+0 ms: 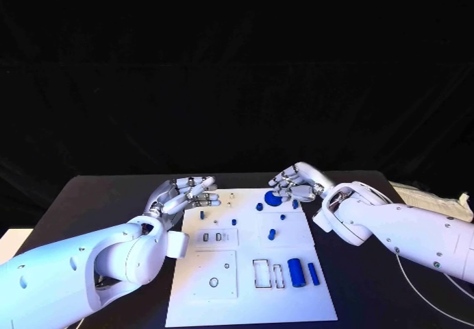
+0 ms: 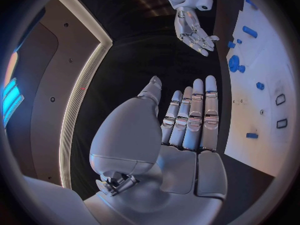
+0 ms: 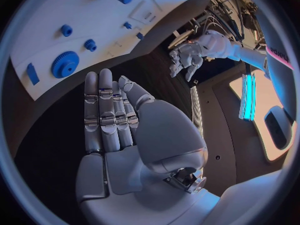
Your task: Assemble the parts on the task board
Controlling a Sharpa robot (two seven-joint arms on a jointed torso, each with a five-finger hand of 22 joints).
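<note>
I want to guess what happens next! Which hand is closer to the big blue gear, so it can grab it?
Probably the right hand. Its fingers are open and hover right beside the blue gear at the board's far edge. The left hand, also open, sits off the board's opposite side, farther from the gear.

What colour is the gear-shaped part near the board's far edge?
Blue. The gear shows best in the right wrist view, lying on the white task board.

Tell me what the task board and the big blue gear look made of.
Task board: looks like matte white plastic or painted plate, flat with crisp cut-out slots and no glare. Blue gear: probably moulded or printed plastic, uniform saturated blue, dull surface, teeth around the rim.
</note>
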